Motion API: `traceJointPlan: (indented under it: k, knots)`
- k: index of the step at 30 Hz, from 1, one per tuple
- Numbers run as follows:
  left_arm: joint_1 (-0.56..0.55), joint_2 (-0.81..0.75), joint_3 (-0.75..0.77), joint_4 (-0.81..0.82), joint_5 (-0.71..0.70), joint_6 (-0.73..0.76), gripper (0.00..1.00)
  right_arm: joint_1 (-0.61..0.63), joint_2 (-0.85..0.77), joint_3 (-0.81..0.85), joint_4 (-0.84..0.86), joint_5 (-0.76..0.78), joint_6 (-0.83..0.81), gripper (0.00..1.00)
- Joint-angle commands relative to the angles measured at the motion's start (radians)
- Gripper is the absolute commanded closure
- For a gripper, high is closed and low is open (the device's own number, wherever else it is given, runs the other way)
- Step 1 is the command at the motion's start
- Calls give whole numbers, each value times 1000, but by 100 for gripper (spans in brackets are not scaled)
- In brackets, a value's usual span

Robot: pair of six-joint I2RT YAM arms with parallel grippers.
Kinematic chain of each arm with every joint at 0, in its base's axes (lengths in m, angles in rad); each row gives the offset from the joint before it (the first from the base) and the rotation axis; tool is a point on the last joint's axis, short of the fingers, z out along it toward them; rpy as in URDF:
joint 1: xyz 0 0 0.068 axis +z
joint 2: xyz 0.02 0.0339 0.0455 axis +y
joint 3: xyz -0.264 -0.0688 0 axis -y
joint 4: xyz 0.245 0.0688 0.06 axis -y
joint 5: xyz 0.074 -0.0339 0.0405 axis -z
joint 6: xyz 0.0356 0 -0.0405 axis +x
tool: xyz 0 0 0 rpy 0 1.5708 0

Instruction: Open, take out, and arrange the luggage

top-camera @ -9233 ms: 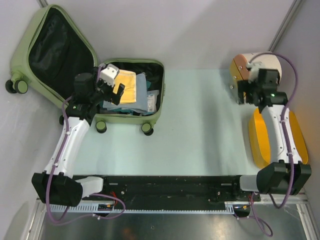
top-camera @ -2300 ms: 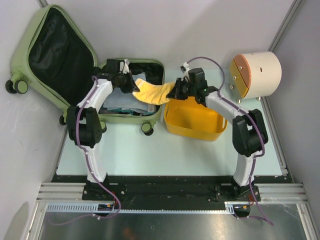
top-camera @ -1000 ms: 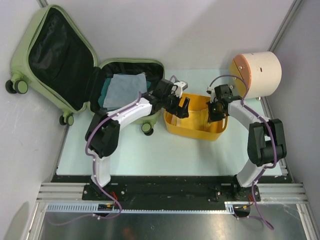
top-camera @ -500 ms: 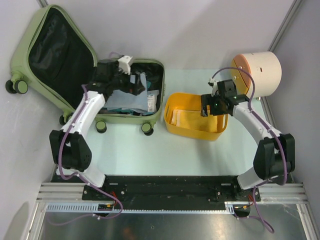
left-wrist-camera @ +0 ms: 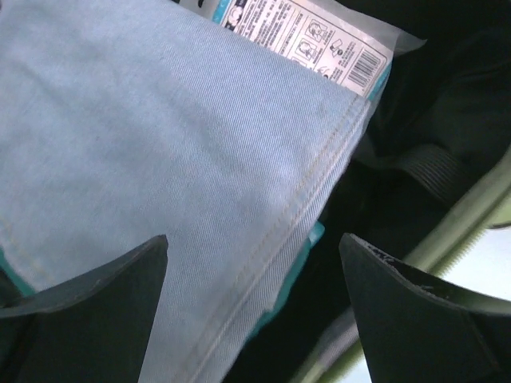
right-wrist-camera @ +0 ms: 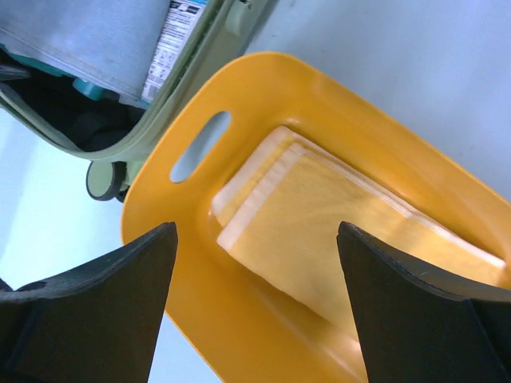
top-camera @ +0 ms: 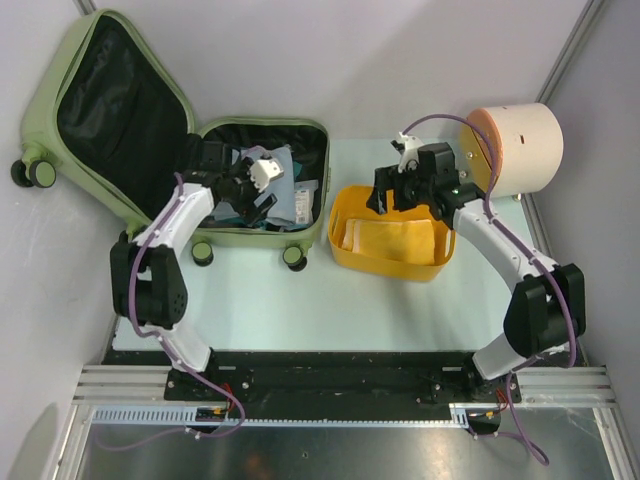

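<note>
The sage-green luggage (top-camera: pixel 312 225) lies open at the back left, its lid (top-camera: pixel 45 75) leaning on the wall. Inside lie a folded light-blue cloth (top-camera: pixel 277 172) over a teal item and a printed packet (top-camera: pixel 303 203). My left gripper (top-camera: pixel 262 192) is open just above the cloth; the left wrist view shows the cloth (left-wrist-camera: pixel 160 159), the packet (left-wrist-camera: pixel 307 36) and the teal edge (left-wrist-camera: pixel 315 235) between my open fingers. My right gripper (top-camera: pixel 383 200) is open and empty above the yellow basket (top-camera: pixel 375 258), which holds a folded yellow cloth (right-wrist-camera: pixel 335 239).
A cream cylindrical drum (top-camera: pixel 520 145) lies at the back right, close behind my right arm. The basket (right-wrist-camera: pixel 200 263) sits just right of the luggage's wheels (top-camera: pixel 294 257). Grey walls enclose the pale table on the left, back and right.
Over the sequence the yellow cloth went from the luggage into the basket. In the last half second my left gripper dropped closer to the blue cloth and my right gripper shifted left over the basket's rim.
</note>
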Motion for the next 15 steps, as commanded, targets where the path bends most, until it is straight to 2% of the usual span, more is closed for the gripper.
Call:
traceJointPlan:
  k: [1, 7, 12, 15]
  knots:
    - [-39, 76, 63, -6, -15, 134, 8, 20, 53, 74, 75, -48, 41, 14]
    - [-77, 162, 78, -4, -76, 168, 9, 28, 99, 128, 90, -54, 65, 15]
    - [-77, 221, 132, 5, -138, 159, 24, 34, 128, 155, 105, -55, 82, 15]
    - [-74, 232, 161, 25, -161, 133, 45, 43, 148, 174, 111, -62, 96, 15]
